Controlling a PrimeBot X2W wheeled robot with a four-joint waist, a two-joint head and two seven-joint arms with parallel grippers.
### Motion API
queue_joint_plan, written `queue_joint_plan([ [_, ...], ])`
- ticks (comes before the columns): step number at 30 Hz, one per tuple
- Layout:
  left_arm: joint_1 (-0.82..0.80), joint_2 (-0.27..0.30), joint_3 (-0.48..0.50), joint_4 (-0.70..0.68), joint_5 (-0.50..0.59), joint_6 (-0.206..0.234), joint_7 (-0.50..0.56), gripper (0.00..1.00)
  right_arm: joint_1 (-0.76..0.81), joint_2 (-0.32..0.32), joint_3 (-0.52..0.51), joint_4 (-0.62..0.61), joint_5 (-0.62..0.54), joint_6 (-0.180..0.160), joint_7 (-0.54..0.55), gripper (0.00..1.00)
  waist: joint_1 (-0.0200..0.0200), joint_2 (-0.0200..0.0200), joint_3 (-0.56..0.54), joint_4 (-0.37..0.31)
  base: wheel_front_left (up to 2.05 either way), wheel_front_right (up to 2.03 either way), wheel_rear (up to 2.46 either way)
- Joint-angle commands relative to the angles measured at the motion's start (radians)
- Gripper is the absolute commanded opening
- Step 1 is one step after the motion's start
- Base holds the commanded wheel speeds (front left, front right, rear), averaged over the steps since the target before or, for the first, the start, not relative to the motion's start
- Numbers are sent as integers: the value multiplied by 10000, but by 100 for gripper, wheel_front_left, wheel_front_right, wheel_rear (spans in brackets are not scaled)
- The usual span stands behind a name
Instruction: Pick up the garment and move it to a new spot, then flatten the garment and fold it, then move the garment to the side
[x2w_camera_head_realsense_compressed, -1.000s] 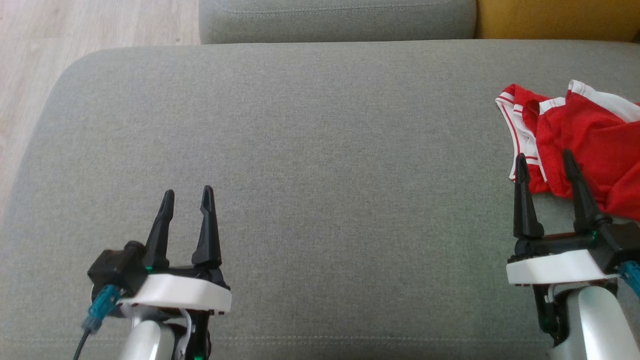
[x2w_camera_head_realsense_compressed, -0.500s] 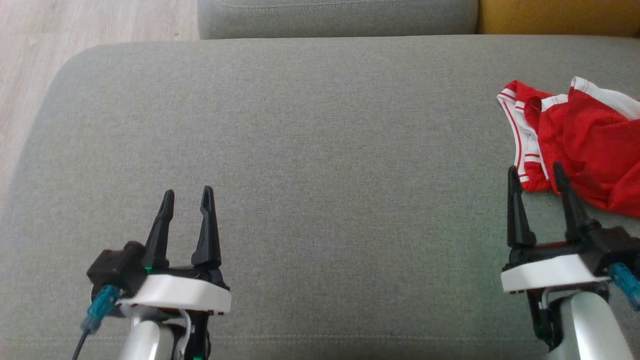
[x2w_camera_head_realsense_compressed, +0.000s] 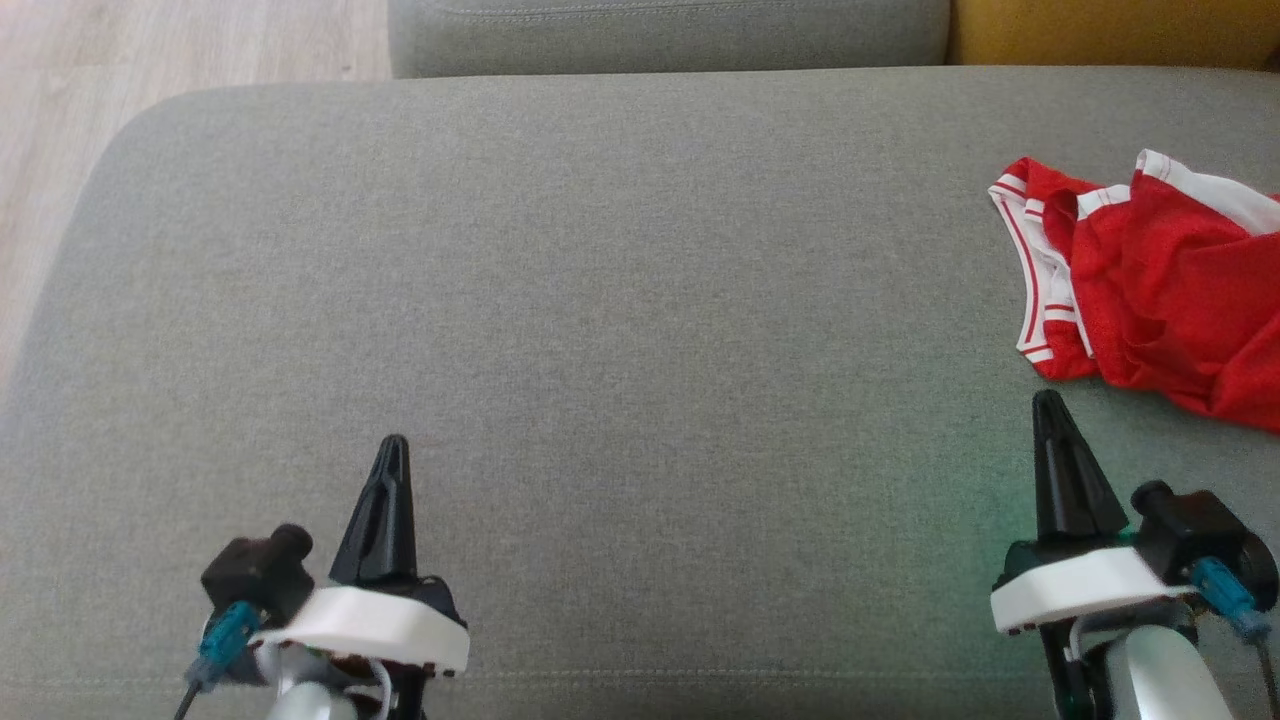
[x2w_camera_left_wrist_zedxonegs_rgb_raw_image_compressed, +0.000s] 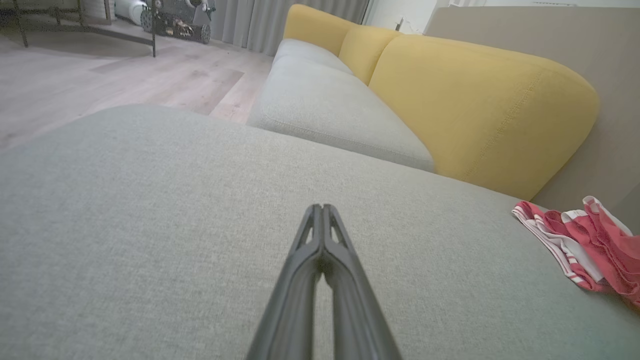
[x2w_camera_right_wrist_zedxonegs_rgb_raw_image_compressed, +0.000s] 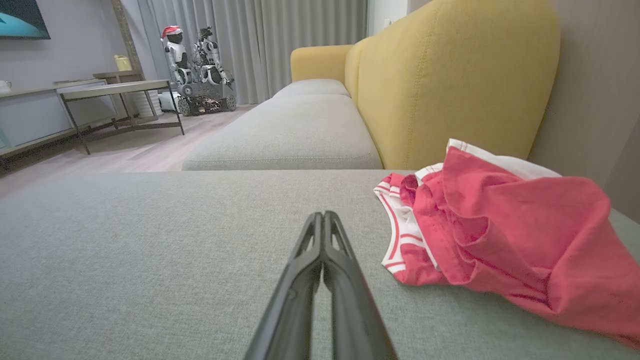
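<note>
Garment (x2w_camera_head_realsense_compressed: 1160, 290), one, red, crumpled; left pincer (x2w_camera_head_realsense_compressed: 392, 442), right pincer (x2w_camera_head_realsense_compressed: 1047, 398), both closed.

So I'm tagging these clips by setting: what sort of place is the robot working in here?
Likely a home living room, or a mock-up of one: a grey sofa seat with yellow back cushions, floor-length curtains, and a side table on wood flooring.

The head camera looks from high, steeply down on the wide grey woven seat cushion (x2w_camera_head_realsense_compressed: 640, 300). Each wrist camera sits low, close over this cushion, and faces along the left gripper (x2w_camera_left_wrist_zedxonegs_rgb_raw_image_compressed: 322, 207) or the right gripper (x2w_camera_right_wrist_zedxonegs_rgb_raw_image_compressed: 322, 215) toward the mustard-yellow padded backrest (x2w_camera_right_wrist_zedxonegs_rgb_raw_image_compressed: 450, 75). All three views share the crumpled red garment with white trim (x2w_camera_head_realsense_compressed: 1150, 290); the right wrist camera is nearest to it.
</note>
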Motion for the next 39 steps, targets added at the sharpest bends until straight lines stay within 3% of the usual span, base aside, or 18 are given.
queue_joint_plan([
  [1,-263,18,53,-329,-257,-28,48,0,-291,-22,-43,-295,299,2,68,0,0,0,-11,-4,0,0,0],
  [39,-578,261,755,136,-4372,-543,951,0,-353,-31,-257,-259,5117,22,1157,0,0,0,-256,-114,0,0,0],
])
